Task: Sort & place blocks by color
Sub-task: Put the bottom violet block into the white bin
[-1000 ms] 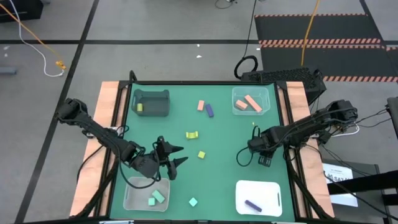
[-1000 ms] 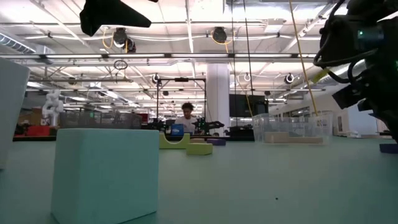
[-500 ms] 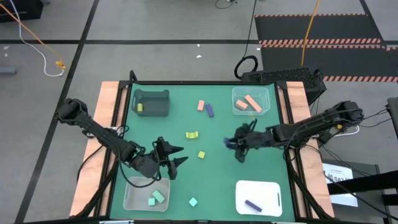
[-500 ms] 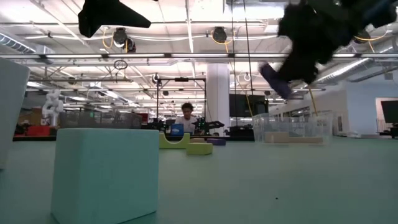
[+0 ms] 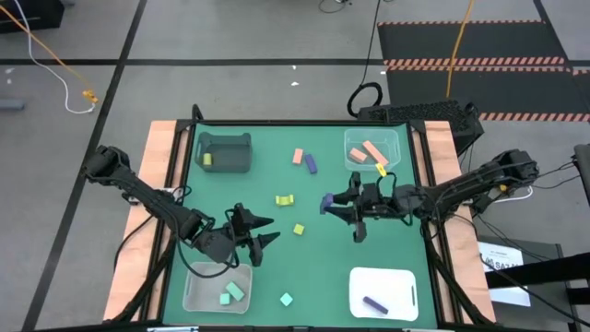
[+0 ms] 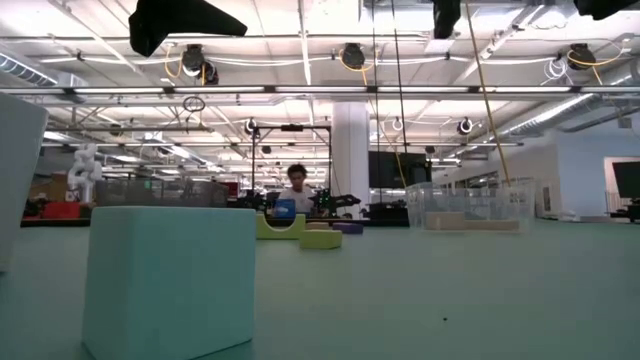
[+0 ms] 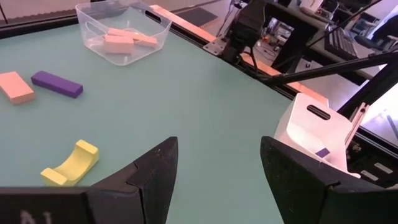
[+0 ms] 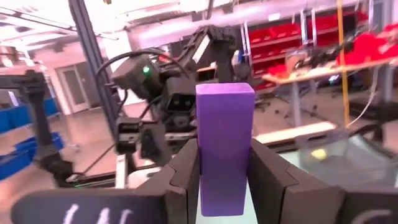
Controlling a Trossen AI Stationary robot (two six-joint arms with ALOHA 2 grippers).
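Observation:
My right gripper point(image 5: 332, 204) hangs above the middle of the green table point(image 5: 249, 184), shut on a purple block point(image 5: 325, 203) that fills the right wrist view point(image 8: 224, 143). My left gripper point(image 5: 255, 232) stands open over the near left, above a clear bin point(image 5: 195, 293) of teal blocks point(image 5: 231, 292). Lying loose on the table are a yellow arch point(image 5: 286, 199), a yellow cube point(image 5: 299, 229), a salmon block point(image 5: 298, 157), a purple bar point(image 5: 312, 163) and a teal cube point(image 5: 286, 300). My right gripper pinches the purple block by two opposite long sides point(image 8: 202, 171) between its two fingers point(image 8: 268, 177). The fingers reach about level toward the table's left and lie across the block. Its upper end point(image 8: 225, 93) sticks out above the fingertips, lifted clear of the table.
A grey bin point(image 5: 224, 159) with a yellow block stands far left. Far right is a clear bin point(image 5: 353, 138) with salmon blocks. A white bin point(image 5: 384, 281) with a purple block sits near right. Close to the low camera stands a teal block point(image 6: 170, 280).
My right gripper has risen from low over the table's right side and swung toward the table's left. It has tipped from pointing down to about level. The purple block has come up with it, clear of the table.

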